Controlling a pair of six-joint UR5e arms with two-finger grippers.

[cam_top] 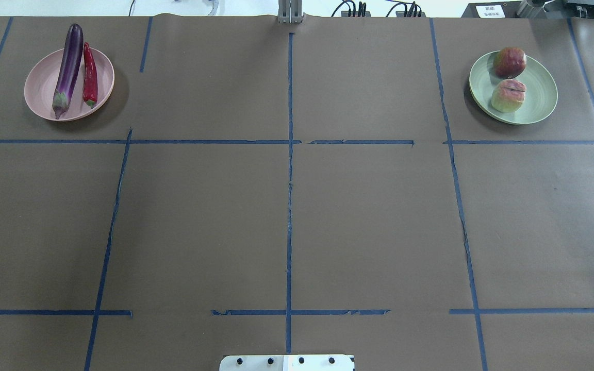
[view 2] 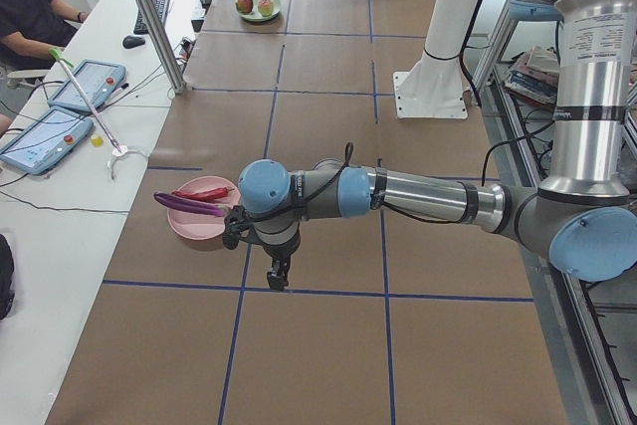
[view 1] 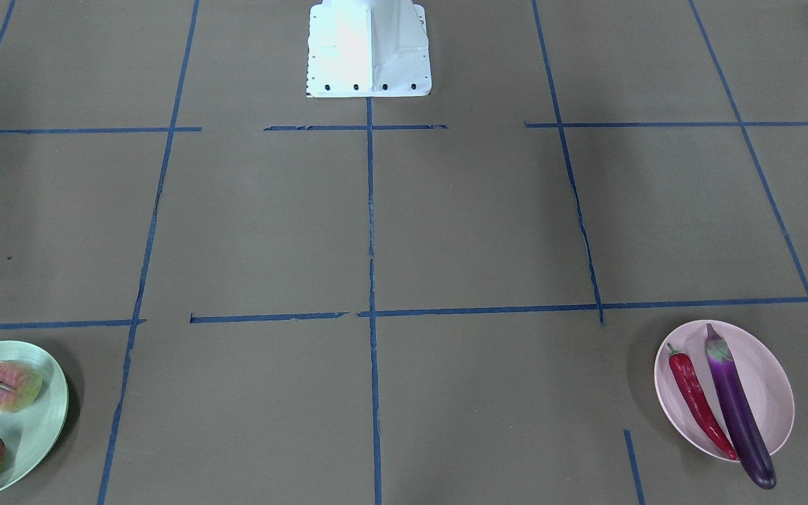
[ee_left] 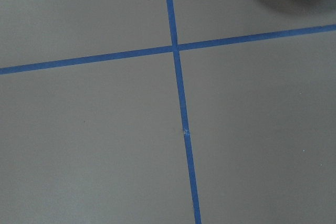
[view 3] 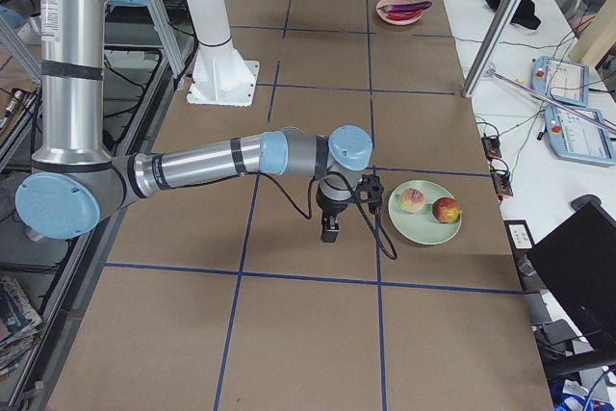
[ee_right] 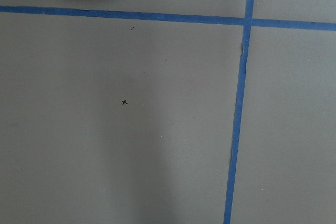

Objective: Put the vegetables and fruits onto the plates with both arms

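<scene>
The purple eggplant and the red chili pepper lie side by side on the pale pink plate at the far left. The yellow-green and red fruit and the pink-cream grooved fruit sit on the pale green plate at the far right. My left gripper hangs above the table beside the pink plate. My right gripper hangs beside the green plate. Both show only in the side views, so I cannot tell whether they are open or shut.
The white base block stands at the table's robot side. Blue tape lines cross the brown table. Tablets and a metal post stand on the operators' side. A person sits there.
</scene>
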